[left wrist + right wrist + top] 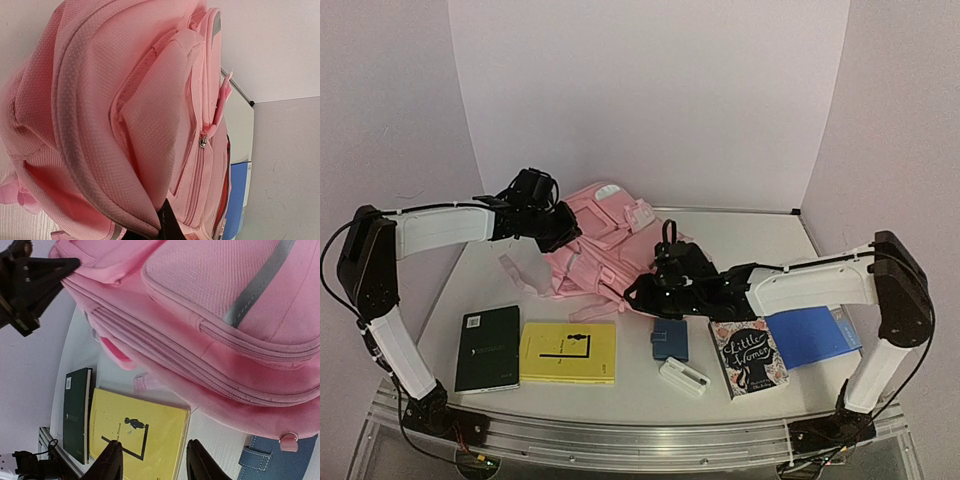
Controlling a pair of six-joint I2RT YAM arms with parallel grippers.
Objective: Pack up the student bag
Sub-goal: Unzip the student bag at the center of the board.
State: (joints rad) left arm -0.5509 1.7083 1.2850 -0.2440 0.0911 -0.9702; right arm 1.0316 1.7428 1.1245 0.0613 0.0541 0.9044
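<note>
The student bag (600, 245) is a large pink backpack lying at the back middle of the table, with grey strips on its pockets. My left gripper (560, 235) is at the bag's upper left and is shut on a fold of its pink fabric (145, 200); one dark fingertip (172, 225) shows against the cloth. My right gripper (640, 295) hangs at the bag's near edge. It is open with nothing between its fingers (110, 462), above the yellow book (140, 435). The bag (210, 315) fills the top of the right wrist view.
On the table in front of the bag lie a dark green book (488, 348), the yellow book (568, 352), a blue pouch (670, 340), a white case (683, 377), a "Little Women" book (747, 357) and a blue folder (815, 335). Pink straps (520, 275) trail left.
</note>
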